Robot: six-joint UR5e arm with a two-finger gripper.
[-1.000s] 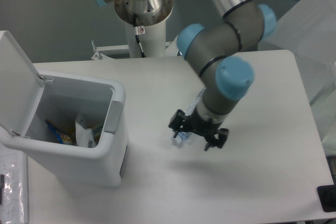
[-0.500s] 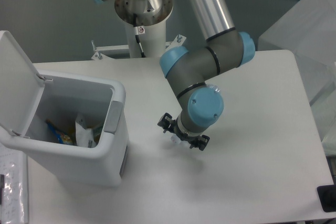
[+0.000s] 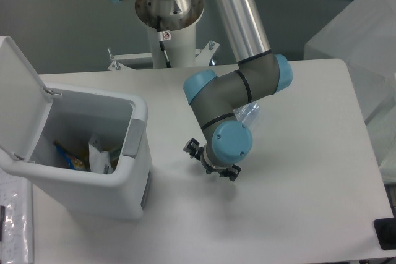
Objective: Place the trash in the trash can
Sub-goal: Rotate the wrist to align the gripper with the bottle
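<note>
- Bottle [image 3: 249,113] shows only as a clear crumpled patch behind the wrist, lying on the bench [image 3: 297,202], well right of the trash can [image 3: 133,177].
- End effector [image 3: 211,160] sits low over the bench, mostly hidden under the blue wrist cap; its fingers are spread wide and hold nothing.
- Risk: it is over just the bottle's near end, so closing here may catch nothing or nudge the bottle away.
- Can's lid [image 3: 18,91] stands open, mouth clear; wrappers lie inside.
- Room: bare bench between arm and can gives a free lane left; the can's near rim is the edge to clear.
</note>
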